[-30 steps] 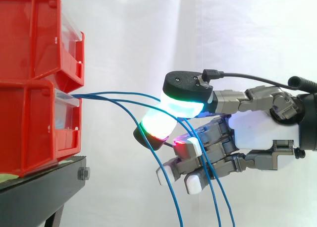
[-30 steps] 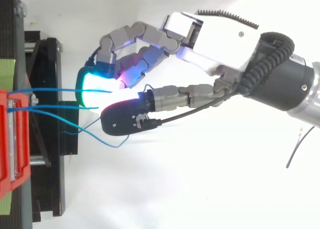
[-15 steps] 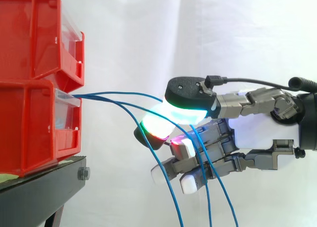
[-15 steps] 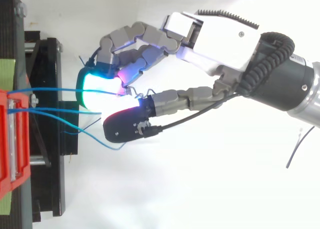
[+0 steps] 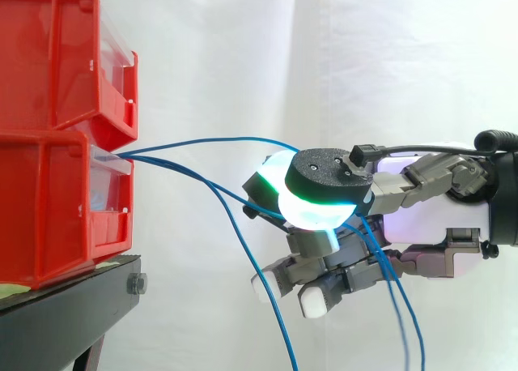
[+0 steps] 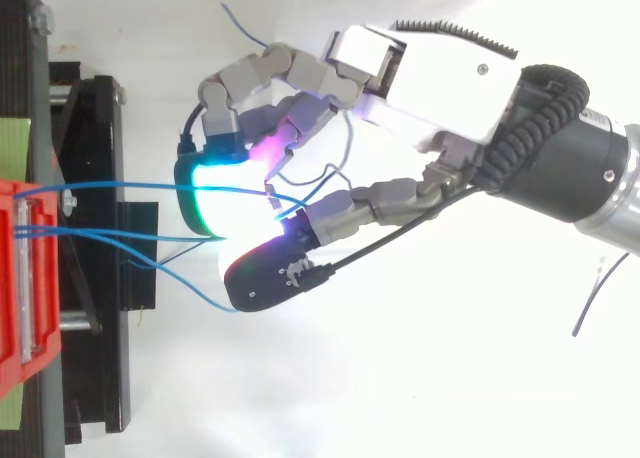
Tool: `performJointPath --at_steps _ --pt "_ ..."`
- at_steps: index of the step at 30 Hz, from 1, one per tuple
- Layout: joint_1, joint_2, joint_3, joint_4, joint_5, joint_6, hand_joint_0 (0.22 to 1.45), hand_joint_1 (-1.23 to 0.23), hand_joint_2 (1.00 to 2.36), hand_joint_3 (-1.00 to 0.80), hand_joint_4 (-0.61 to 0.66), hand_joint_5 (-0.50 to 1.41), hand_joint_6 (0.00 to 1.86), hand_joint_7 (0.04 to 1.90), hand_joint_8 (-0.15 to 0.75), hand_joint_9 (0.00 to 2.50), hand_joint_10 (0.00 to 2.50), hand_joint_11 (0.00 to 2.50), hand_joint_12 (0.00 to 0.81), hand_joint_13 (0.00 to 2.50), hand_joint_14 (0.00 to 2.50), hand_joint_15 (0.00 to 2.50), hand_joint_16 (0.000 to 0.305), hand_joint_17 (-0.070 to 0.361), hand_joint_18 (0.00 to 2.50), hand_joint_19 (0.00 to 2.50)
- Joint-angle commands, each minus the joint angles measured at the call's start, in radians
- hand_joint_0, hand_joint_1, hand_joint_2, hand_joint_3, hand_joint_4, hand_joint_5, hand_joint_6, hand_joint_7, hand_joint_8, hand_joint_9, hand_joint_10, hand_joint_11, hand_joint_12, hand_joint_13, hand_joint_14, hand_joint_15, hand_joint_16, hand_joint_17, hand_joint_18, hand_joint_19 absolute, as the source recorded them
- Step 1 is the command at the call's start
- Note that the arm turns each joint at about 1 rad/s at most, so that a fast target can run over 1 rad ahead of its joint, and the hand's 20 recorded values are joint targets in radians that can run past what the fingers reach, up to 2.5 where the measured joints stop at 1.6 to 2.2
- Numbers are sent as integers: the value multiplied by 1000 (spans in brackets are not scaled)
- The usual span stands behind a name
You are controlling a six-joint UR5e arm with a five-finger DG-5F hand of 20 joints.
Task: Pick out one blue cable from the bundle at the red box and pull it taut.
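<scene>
Several thin blue cables (image 5: 202, 142) run out of the lower red box (image 5: 48, 201) toward my hand (image 5: 429, 225). The thumb pad (image 5: 324, 189), glowing green and cyan, lies against a glowing finger pad (image 6: 205, 193), and one blue cable runs in between them. It is still slack and sags a little between box and hand. Another cable arcs over the top of the pads. A third drops away below the hand. From above, the cables (image 6: 120, 187) cross the gap from the box (image 6: 20, 278) to the curled fingers.
Two red bins stand stacked on a black stand (image 5: 73, 306) at the left, with a white curtain behind. Loose blue cable ends (image 5: 405, 322) hang under the palm. Open space lies right of the stand, around the arm.
The thumb has swung down and across onto the finger pad, closing on a blue cable. The upper cable now bows upward, and the hanging ends have shifted right.
</scene>
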Motion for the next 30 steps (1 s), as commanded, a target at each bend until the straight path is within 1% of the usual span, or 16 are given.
performJointPath --at_steps 1,6,9,11,13,14,15,17,18,22,24,26,28,30 --pt "1 -1 1 -1 -1 0 788 -980 1000 -500 -240 -118 933 1314 193 1307 34 1403 322 774 26 638 47 106 686 760" --pt "1 0 0 -1 -1 0 747 -978 1000 -500 -243 -101 931 1289 204 1375 33 1429 318 825 28 676 45 102 712 771" --pt "0 0 0 -1 -1 0 738 -988 1000 -500 -254 -94 927 1307 208 1431 32 1503 317 869 30 706 44 99 731 753" --pt "0 -1 1 -2 -1 0 736 -994 1000 -500 -262 -95 927 1305 203 1454 31 1591 296 923 30 714 38 86 775 755" --pt "1 0 0 -4 -1 0 753 -1004 1000 -500 -267 -111 936 1286 182 1460 29 1605 252 966 30 701 32 73 833 741" --pt "1 -1 0 -5 -1 0 777 -992 1000 -500 -274 -126 942 1266 173 1442 26 1604 238 976 29 688 30 67 839 721" --pt "0 -1 0 -5 -1 0 833 -963 1000 -500 -281 -157 951 1216 159 1377 25 1553 202 985 26 671 24 54 833 698" --pt "0 0 0 -5 -1 0 865 -946 1000 -500 -260 -174 953 1194 159 1352 24 1535 172 992 26 677 19 42 806 728" --pt "0 -1 0 -5 -1 0 880 -933 1002 -475 -253 -183 952 1175 153 1346 24 1522 160 995 25 682 17 39 787 755" --pt "0 0 0 -5 -1 0 914 -871 1021 -262 -242 -205 952 1029 147 1323 22 1489 140 1028 27 751 13 30 722 890" --pt "0 -1 1 -5 -1 0 918 -856 1024 -225 -221 -212 936 964 144 1304 20 1484 148 1032 27 768 13 30 713 912" --pt "0 -1 0 -5 -1 0 892 -872 1019 -273 -203 -217 932 954 139 1288 19 1485 159 1021 27 759 15 35 738 868" --pt "0 0 0 -5 -1 0 814 -926 1000 -500 -153 -218 925 934 134 1263 20 1496 197 993 27 740 21 48 817 749" --pt "0 0 0 -5 -1 0 721 -956 1000 -500 -122 -217 918 934 135 1226 19 1469 218 957 29 733 26 58 775 726"
